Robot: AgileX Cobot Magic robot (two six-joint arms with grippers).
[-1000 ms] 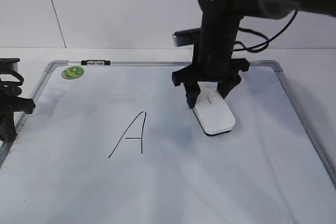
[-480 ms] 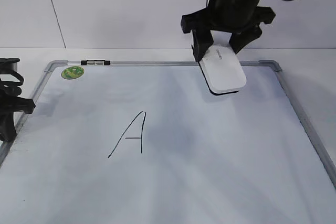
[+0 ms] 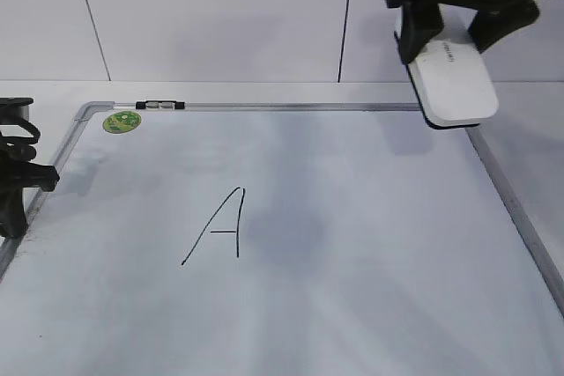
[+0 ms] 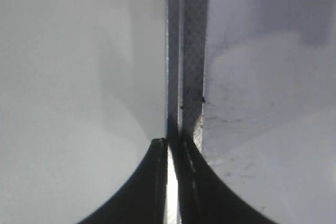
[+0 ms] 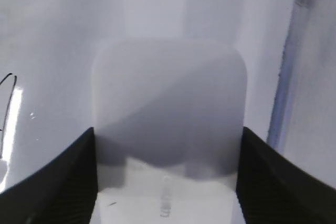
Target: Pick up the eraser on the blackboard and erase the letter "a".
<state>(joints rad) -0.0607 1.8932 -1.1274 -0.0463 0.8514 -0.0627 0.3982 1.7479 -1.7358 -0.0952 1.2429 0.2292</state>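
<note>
eraser is hanging in the air over the blackboard's far right corner, the right pincer pinching its long sides near one end. it is looking rigid, light and smooth, so a firm side grip suits it; the left pincer is resting pressed together at the board's left edge.

The eraser looks like smooth white plastic with a dark underside; the blackboard is a glossy white surface, faintly smudged. Its frame looks like silver-grey metal.
</note>
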